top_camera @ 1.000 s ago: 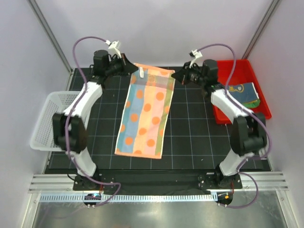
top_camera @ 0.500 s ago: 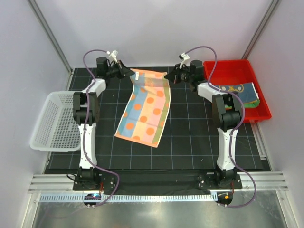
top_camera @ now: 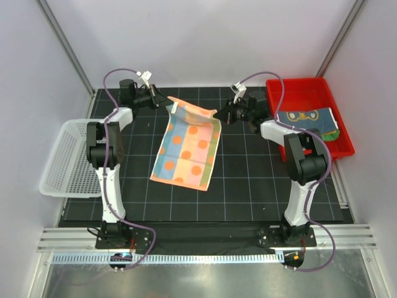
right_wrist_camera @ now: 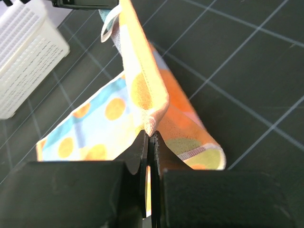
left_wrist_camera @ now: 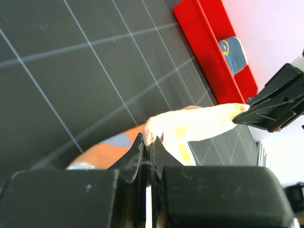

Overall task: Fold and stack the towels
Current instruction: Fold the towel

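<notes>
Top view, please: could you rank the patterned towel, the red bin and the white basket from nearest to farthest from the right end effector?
1. Patterned towel: its corner is pinched in the right end effector.
2. Red bin: close by, on the right side.
3. White basket: far off, at the left edge.

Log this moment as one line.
left gripper: shut on patched towel corner | right gripper: shut on other corner | far edge lifted

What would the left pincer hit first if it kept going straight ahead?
Besides the patched towel it pinches, the left pincer points toward the right pincer holding the other corner. That likely comes first, though height is hard to judge.
</notes>
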Robot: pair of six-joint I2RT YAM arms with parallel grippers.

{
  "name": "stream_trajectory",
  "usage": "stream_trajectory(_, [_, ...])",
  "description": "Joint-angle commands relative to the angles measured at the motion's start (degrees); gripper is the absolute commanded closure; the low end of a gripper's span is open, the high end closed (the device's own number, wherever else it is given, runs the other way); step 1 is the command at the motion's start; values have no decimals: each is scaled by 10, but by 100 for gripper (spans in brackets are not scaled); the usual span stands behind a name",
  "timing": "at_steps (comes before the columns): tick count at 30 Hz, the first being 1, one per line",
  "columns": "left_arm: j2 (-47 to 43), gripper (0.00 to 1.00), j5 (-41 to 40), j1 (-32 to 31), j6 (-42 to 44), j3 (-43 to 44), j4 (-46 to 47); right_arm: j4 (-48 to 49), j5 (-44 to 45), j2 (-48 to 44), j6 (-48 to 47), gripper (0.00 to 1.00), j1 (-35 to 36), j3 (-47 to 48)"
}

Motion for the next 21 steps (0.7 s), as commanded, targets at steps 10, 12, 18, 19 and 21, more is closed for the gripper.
stream_trajectory(10, [-192,98,-5,6,40,-254,40,17,29,-161,14,99,68,-177])
stream_trajectory(12, [-224,98,-16,5,61,-299,35,18,31,-179,18,99,81,-201])
stream_trajectory(18, [-295,96,-80,5,77,-353,-2,10,62,-218,25,99,127,-260])
stream_trajectory(19, [-305,96,-89,5,82,-374,-15,9,66,-232,25,99,131,-268])
stream_trajectory(21, [-325,96,-112,5,86,-389,-24,3,75,-244,22,99,144,-287])
